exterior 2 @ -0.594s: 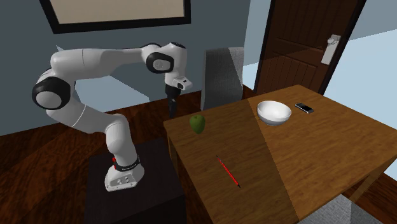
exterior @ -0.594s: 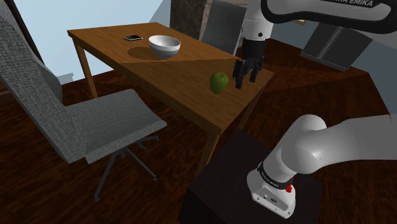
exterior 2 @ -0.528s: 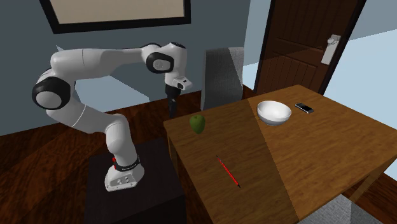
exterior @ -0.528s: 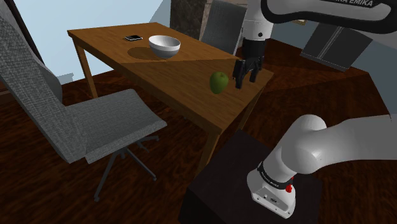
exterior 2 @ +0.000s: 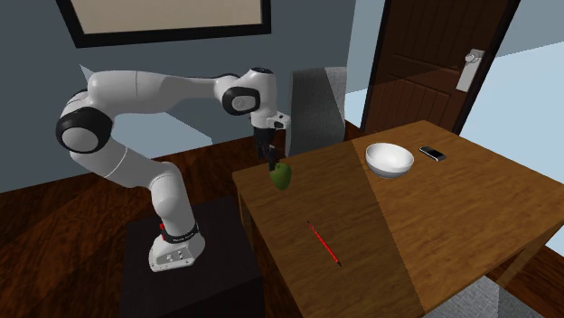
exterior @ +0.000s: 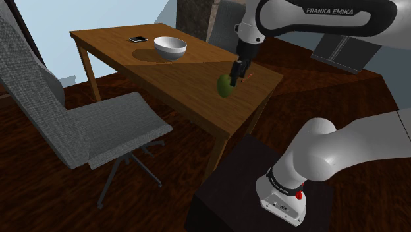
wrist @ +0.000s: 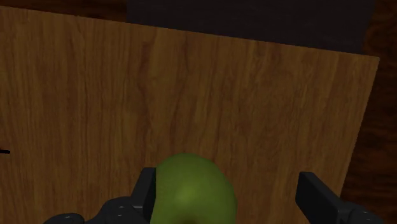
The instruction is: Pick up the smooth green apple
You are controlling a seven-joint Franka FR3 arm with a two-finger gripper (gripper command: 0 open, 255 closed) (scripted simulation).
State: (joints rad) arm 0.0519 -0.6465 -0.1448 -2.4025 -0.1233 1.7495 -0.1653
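Wrist view: fingers (wrist: 316, 194) spread wide; green apple (wrist: 191, 189) between, close by one, clear of other.

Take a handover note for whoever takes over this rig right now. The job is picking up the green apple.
Gripper: open, fingers on either side of the green apple. The apple sits close to one finger with a clear gap to the other, and it is not clasped.
Apple: resting on the wooden table near the stand-side edge, apart from the white bowl, the phone and the red pen.
Done: gripper lined up at the apple.
Left: probably centre on the apple, close, then lift.
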